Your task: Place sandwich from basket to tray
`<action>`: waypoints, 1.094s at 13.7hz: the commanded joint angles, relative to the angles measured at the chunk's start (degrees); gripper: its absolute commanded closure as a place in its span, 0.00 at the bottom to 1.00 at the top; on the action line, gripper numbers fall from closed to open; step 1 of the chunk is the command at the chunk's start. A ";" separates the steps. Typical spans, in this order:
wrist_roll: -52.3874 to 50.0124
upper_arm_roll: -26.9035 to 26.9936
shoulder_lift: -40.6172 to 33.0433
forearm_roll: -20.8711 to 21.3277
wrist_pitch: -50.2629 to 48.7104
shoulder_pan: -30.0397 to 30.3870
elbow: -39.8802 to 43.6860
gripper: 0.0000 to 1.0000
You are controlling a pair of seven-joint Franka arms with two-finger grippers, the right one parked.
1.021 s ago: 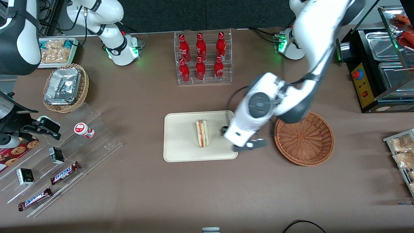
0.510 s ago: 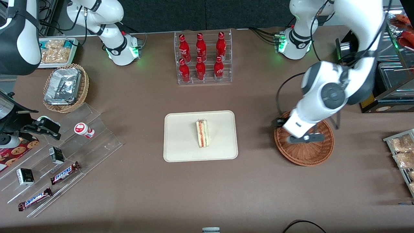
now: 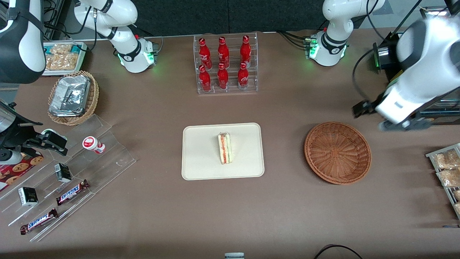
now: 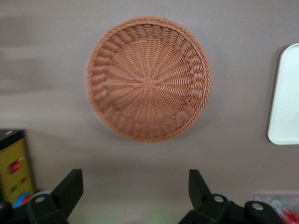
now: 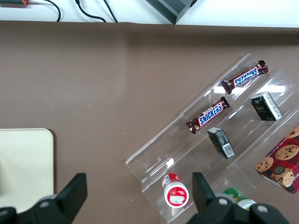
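The wedge sandwich lies on the cream tray, well away from the claw, which hangs spread wide and empty beside the bare wicker basket (seemingly nothing left).

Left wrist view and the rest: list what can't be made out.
- Tray: cut off by the left wrist view's edge; sandwich out of frame there.
- Tool, open, above the table toward the working arm's end: motion-blurred in the front view.
- Basket: slightly blurred; nothing seen inside.
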 commanded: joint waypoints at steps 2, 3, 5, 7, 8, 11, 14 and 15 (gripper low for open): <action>2.52 1.09 0.10 -0.54 -9.88 0.25 10.77 0.00; 2.61 1.44 0.01 -0.37 -10.67 0.51 12.09 0.00; 2.70 1.53 -0.78 -0.37 -11.64 1.04 14.20 0.00; 2.70 1.36 -0.78 -0.11 -12.44 0.86 15.61 0.00; 2.61 1.35 -0.78 -0.10 -12.44 0.43 15.62 0.00; 2.52 4.32 -0.08 0.25 -11.83 -4.13 15.09 0.00; 2.43 13.37 1.24 1.04 -11.21 -13.97 15.09 0.00; 2.52 13.83 1.50 1.04 -11.12 -14.34 15.09 0.00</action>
